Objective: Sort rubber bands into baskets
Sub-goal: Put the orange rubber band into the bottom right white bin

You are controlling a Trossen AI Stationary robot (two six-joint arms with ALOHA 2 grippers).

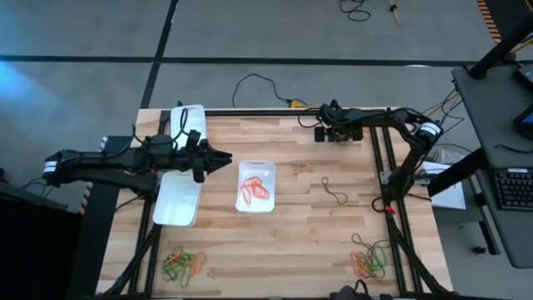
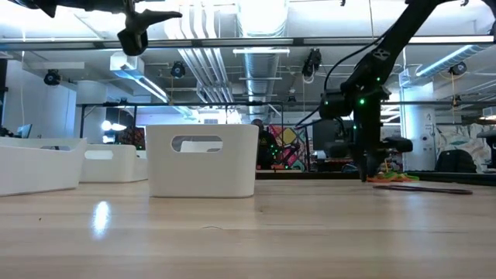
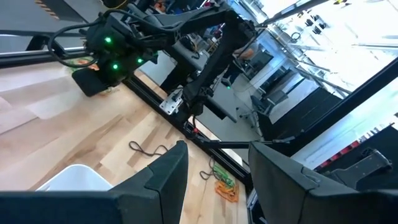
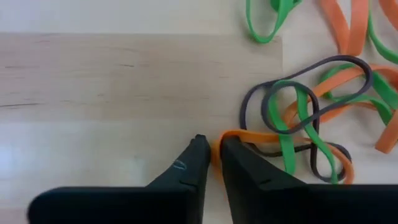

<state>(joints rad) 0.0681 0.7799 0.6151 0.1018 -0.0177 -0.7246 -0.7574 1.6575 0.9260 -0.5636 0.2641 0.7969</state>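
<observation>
The right gripper's jaws pinch a thin orange rubber band between their tips at the edge of the tangle of bands on the table, likely to lift it alone, while the left gripper's jaws hover part-open and empty.

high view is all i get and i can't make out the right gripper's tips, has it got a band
observer: Yes. In the right wrist view, the right gripper is pinched on an orange band at the edge of the tangle of rubber bands.
operator: left one carrying anything
observer: No. Its own wrist view shows the left gripper open with nothing between the fingers.
operator: how high is it
observer: In the low view it hangs well above the baskets, while the right gripper is down at the tabletop.
</observation>
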